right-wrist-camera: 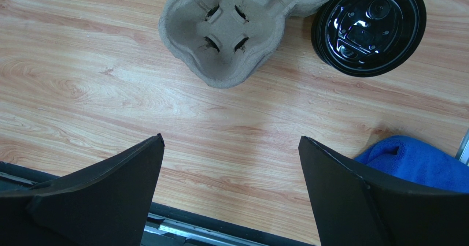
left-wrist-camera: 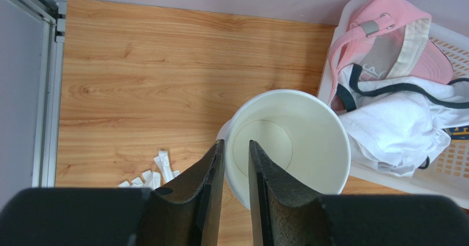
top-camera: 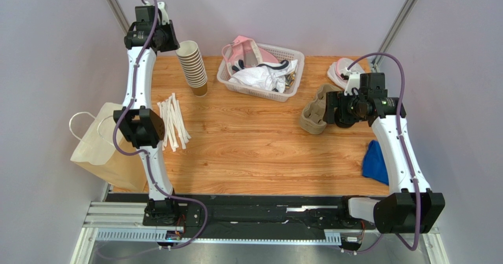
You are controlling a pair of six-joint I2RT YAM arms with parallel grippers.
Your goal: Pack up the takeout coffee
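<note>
No cup with a black lid shows in any view. A stack of lidless brown paper cups [top-camera: 193,69] stands at the back left. My left gripper [left-wrist-camera: 235,143] is over its top cup [left-wrist-camera: 297,141], one finger inside the white rim and one outside, jaws nearly together on the cup wall. In the top view the left gripper [top-camera: 174,40] is at the stack's top. A loose black lid [right-wrist-camera: 367,26] lies beside a grey pulp cup carrier [right-wrist-camera: 231,32]. My right gripper [right-wrist-camera: 231,147] hangs wide open and empty above bare wood near the carrier [top-camera: 316,114].
A kraft paper bag [top-camera: 103,149] lies off the table's left edge. White paper sticks [top-camera: 172,122] lie near it. A white basket [top-camera: 293,56] of cloths and a pink cap stands at the back. A blue cloth [top-camera: 375,162] lies at the right edge.
</note>
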